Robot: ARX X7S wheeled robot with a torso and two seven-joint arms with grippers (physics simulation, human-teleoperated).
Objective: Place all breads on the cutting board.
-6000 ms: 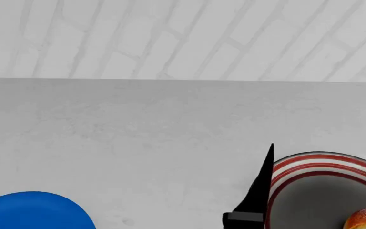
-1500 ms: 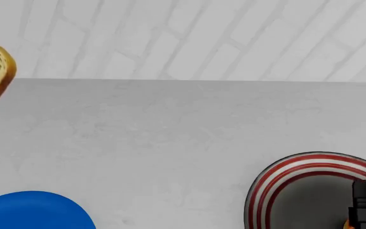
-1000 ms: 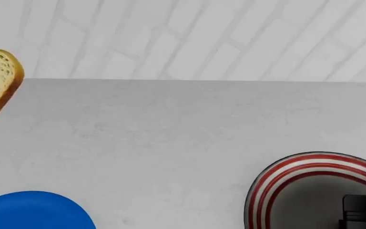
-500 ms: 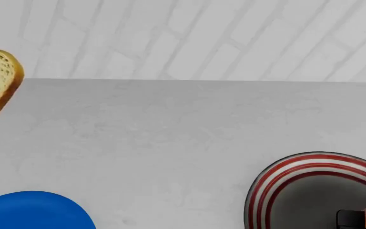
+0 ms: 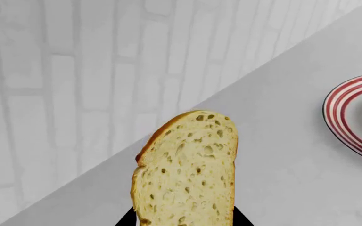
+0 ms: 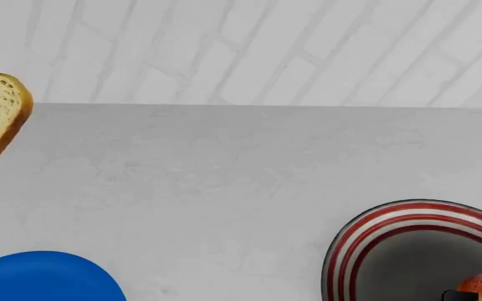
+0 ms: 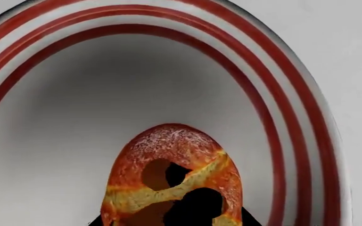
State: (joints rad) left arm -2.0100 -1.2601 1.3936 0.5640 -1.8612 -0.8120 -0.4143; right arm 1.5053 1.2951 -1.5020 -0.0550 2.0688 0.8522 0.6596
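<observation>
Currently only the slice is lifted and neither bread is on the cutting board, which shows in no view. The left gripper (image 5: 184,222) is clamped on the bottom edge of the slice (image 5: 187,172), holding it upright in the air over the bench (image 6: 224,182), out past the left edge of the head view with the brick wall (image 6: 266,50) behind it. Only dark finger stubs show beneath the crust, so grip depth is unclear.

The right gripper (image 7: 187,214) has the loaf (image 7: 171,181). In the right wrist view it sits in the striped bowl (image 7: 282,141) with dark gripper parts showing through the render, so it reads as pinched, though it is not yet lifted off the bowl floor. In the head view the loaf is a sliver at the bench's near right corner, inside the bowl rim. A blue plate (image 6: 40,276) is at the near left corner.

Handling, as a judgement:
- Slice: light, soft, porous crumb. Likely to flex or tear if squeezed hard. Hold low by the crust and keep it vertical until it is over the board.
- Loaf: firmer crust, rounded, heavier. It may roll or slip between narrow pads, so grip across the widest part.

Both still need carrying to the board.
</observation>
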